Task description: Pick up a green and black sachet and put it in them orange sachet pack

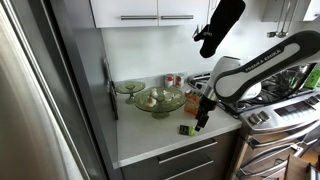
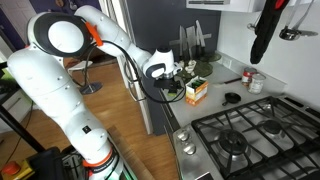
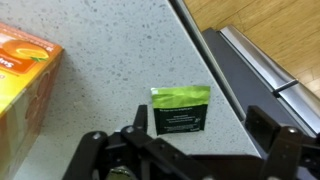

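Speckled countertop [image 3: 120,50] with green and black sachet [image 3: 181,108], orange sachet pack [image 3: 25,80], glass bowl [image 1: 171,104].

We see pale speckled countertop [image 3: 110,60]. Green glass bowl [image 1: 172,104] holding pale round items; smaller green dish [image 1: 129,87] just behind. Black oven mitt [image 1: 218,25] hanging above. Gas stove [image 2: 250,135] adjoining counter. White cabinets [image 1: 150,12] overhead.

A: How many do you count of the small flat green and black sachet [image 3: 181,108] on the grey speckled surface [image 3: 110,40]?
B: Just one.
A: And of the rectangular orange cardboard box [image 3: 22,75]?
B: One also.
A: And bowls of green glass?
B: Two in an exterior view: one large green glass bowl [image 1: 172,102] and one smaller green glass dish [image 1: 130,87] near it.
A: Robot arms?
B: One white robot arm [image 2: 60,90].
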`<move>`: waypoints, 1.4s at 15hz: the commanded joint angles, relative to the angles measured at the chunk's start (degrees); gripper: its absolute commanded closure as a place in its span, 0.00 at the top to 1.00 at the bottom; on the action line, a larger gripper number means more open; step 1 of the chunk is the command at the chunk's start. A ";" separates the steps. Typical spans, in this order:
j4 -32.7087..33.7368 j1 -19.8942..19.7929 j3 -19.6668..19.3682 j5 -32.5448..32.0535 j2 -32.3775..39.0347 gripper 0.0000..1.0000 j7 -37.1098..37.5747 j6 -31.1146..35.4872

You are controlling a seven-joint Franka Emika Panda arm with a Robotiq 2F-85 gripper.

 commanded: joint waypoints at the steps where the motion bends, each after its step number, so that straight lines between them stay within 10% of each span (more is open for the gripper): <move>1: -0.61 -0.04 1.48 7.05 2.43 1.00 -6.94 4.80; 16: 2.38 -0.15 2.74 21.82 10.85 0.98 -21.86 12.01; 17: 2.64 -0.20 2.74 22.18 11.07 0.74 -22.14 12.00; 21: 3.05 -0.38 2.62 22.81 11.14 0.52 -22.00 11.86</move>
